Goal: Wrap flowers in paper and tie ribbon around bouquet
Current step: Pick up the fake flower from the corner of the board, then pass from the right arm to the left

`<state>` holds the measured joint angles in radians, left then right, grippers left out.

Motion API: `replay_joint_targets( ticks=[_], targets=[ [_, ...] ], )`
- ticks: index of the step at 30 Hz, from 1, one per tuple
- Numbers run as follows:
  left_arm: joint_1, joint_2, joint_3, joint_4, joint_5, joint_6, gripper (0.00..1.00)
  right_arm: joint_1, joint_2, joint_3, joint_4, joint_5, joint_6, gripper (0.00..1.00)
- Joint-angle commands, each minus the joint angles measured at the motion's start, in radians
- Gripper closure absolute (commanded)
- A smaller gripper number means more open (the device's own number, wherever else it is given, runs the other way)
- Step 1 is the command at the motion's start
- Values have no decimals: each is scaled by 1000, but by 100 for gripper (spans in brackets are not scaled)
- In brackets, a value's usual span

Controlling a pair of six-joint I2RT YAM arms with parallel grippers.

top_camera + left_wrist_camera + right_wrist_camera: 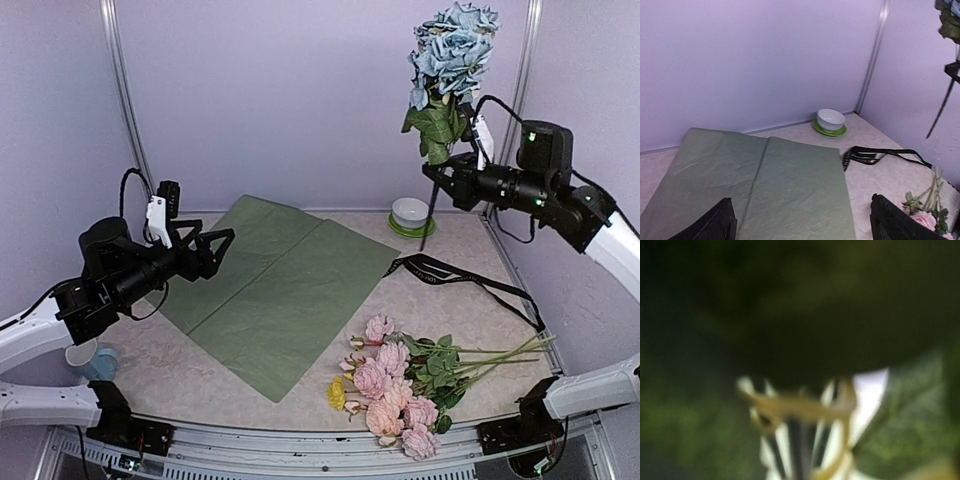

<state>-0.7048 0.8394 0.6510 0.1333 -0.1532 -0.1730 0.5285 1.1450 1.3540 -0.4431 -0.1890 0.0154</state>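
1. Paper [280,295], a sage green sheet with a centre crease, lies flat in the middle of the table.
2. The left gripper [222,250] hovers over the sheet's left edge, jaws wide apart, holding nothing.
3. The right gripper [432,172] is clamped on the stem of the blue hydrangea [452,45], held upright high at the far right; dark leaves blur its wrist view.
4. Pink roses [395,395] and a yellow bloom [337,393] lie near right, just beside the sheet's near corner.
5. The black ribbon [450,272] sprawls between the roses and a white bowl [409,211] on a green saucer [400,229].
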Motion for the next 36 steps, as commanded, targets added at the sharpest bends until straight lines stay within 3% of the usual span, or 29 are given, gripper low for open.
replay_joint_targets(
  ticks=[1,4,7,10,15,18,20,24,25,28,30,31,32,36],
  targets=[
    [-85,54,72,84,278,41,8,156,69,-218,769,-419,308,100],
    [-139,116,91,153,421,20,6,278,202,-172,914,-444,338,100],
    [-167,175,108,200,520,-2,6,376,337,-63,901,-449,304,100],
    [-168,220,122,193,523,-6,10,423,419,39,826,-441,270,100],
    [-170,241,120,215,561,5,45,458,505,90,794,-466,275,100],
    [-171,240,120,208,539,9,74,464,523,114,778,-483,276,100],
    [-171,233,113,214,519,-4,100,466,527,126,762,-485,265,100],
    [-170,213,90,246,489,-69,100,466,523,131,716,-457,249,100],
    [-168,212,88,248,468,-97,100,465,521,132,695,-441,245,97],
    [-146,230,88,231,401,-205,100,464,505,134,626,-333,223,35],
    [-77,257,82,219,376,-337,100,456,489,129,562,-203,215,10],
    [-29,276,76,218,386,-404,100,447,481,122,534,-136,218,2],
    [16,305,61,223,401,-479,100,438,472,115,503,-65,227,0],
    [155,419,60,179,397,-603,100,406,470,127,325,186,245,0]
  ],
)
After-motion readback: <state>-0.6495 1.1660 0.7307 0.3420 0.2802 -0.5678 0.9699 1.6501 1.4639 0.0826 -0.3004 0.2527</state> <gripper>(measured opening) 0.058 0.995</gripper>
